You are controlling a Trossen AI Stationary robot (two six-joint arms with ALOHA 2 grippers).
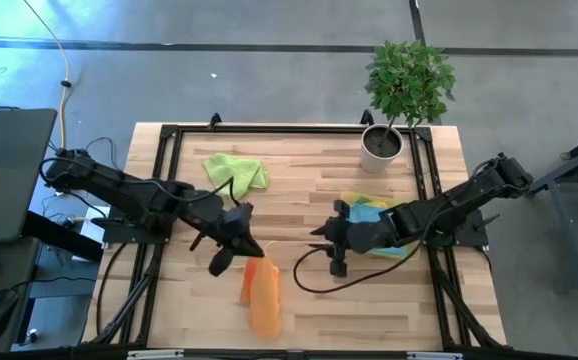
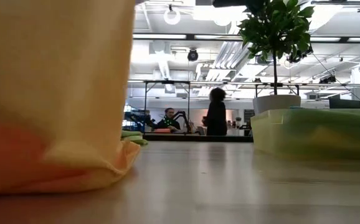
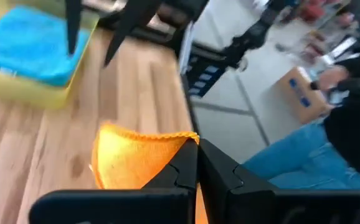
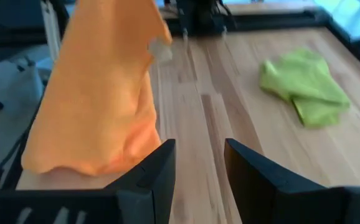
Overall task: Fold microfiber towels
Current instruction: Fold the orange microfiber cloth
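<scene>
Left pincer (image 1: 252, 247) clenched on orange towel (image 1: 263, 296), lifting it near desk (image 1: 309, 310) front edge. Right pincer (image 1: 327, 240) mid-desk, released. Green towel (image 1: 235, 171) toward back edge; towel stack (image 1: 377, 216) under right arm, plant pot (image 1: 381, 146) at back right corner.

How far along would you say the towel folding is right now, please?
Done: a stack with the teal towel on top sits by the right arm. In hand: the left claw is shut on the orange towel, lifting one edge; the right claw is open nearby. Left: the crumpled green towel.
</scene>
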